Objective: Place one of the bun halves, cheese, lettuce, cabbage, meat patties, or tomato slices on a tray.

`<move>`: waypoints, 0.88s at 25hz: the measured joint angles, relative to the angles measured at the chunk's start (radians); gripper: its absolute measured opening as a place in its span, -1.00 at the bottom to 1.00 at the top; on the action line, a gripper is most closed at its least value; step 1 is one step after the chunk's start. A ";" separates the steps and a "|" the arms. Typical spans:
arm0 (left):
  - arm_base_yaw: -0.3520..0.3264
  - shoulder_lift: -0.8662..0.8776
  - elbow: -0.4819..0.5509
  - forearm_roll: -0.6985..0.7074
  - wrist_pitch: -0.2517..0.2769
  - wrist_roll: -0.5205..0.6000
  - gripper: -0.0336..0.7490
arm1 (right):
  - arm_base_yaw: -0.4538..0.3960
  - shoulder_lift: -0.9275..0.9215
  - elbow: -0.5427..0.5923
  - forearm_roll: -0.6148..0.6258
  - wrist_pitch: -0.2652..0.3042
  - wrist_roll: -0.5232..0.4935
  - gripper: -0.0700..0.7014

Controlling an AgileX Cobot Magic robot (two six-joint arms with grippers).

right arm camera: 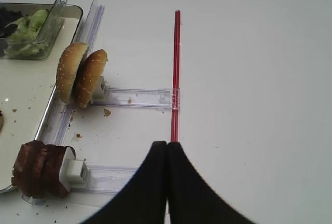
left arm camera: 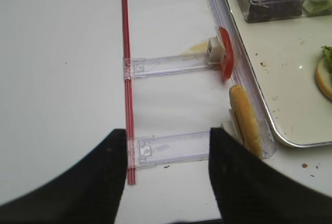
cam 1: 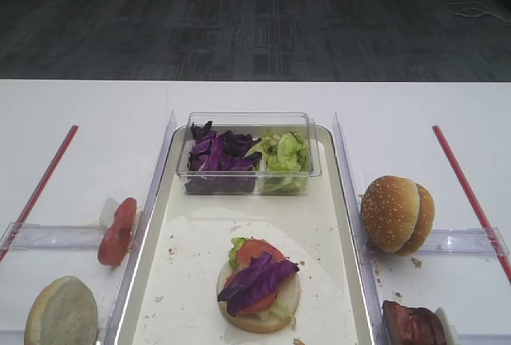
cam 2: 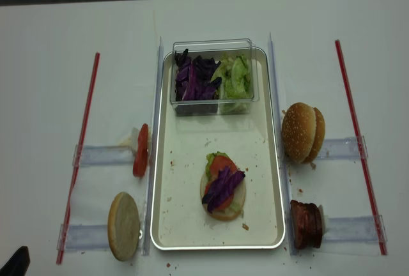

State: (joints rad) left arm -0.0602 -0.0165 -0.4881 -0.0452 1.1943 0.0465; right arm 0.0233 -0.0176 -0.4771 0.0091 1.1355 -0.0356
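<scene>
Left pincer [left arm camera: 167, 175]: spread, empty, over worktop [left arm camera: 62, 79].
Right pincer [right arm camera: 167, 182]: pressed together, empty.
Tray [cam 1: 335, 225]: bun [cam 1: 259, 313] topped with lettuce, tomato, cabbage [cam 1: 255, 279].

tray [cam 2: 268, 180]: bun half [cam 2: 223, 202] topped with lettuce, tomato, cabbage [cam 2: 222, 185] | tub [cam 2: 214, 100] at far end

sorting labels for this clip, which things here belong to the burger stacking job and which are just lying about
Job things:
silvery metal tray
half-built bun stack
sesame bun halves
pale-faced bun half
dark meat patties
red tomato slices
purple cabbage
green lettuce

Lying about:
clear plastic tub
red strips
clear holder rails
</scene>
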 joint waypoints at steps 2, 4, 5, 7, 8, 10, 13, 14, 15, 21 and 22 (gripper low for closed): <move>0.000 0.000 0.000 0.002 0.000 0.000 -0.04 | 0.000 0.000 0.000 0.000 0.000 0.000 -0.66; 0.000 0.000 0.000 0.005 0.000 -0.008 -0.04 | 0.000 0.000 0.000 0.000 0.000 0.000 -0.66; 0.000 0.000 0.000 0.010 0.000 -0.018 -0.03 | 0.000 0.000 0.000 0.000 0.000 0.000 -0.66; 0.000 0.000 0.000 0.028 -0.002 -0.036 0.01 | 0.000 0.000 0.000 0.000 0.000 0.000 -0.66; 0.000 0.000 0.000 0.032 -0.002 -0.047 0.06 | 0.000 0.000 0.000 0.000 0.000 0.000 -0.66; 0.000 0.000 0.000 0.039 -0.002 -0.056 0.22 | 0.000 0.000 0.000 0.000 0.000 0.000 -0.66; 0.000 0.000 0.000 0.045 -0.002 -0.064 0.50 | 0.000 0.000 0.000 0.000 0.000 0.000 -0.66; 0.000 0.000 0.000 0.045 -0.002 -0.064 0.55 | 0.000 0.000 0.000 0.000 0.000 0.000 -0.66; 0.000 0.000 0.000 0.051 -0.002 -0.067 0.59 | 0.000 0.000 0.000 0.000 0.000 0.000 -0.66; 0.000 0.000 0.000 0.055 -0.002 -0.075 0.64 | 0.000 0.000 0.000 0.000 0.000 0.000 -0.66; 0.000 0.000 0.000 0.055 -0.002 -0.075 0.64 | 0.000 0.000 0.000 0.000 0.000 0.000 -0.66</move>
State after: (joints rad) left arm -0.0602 -0.0165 -0.4881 0.0096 1.1920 -0.0289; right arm 0.0233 -0.0176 -0.4771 0.0091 1.1355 -0.0356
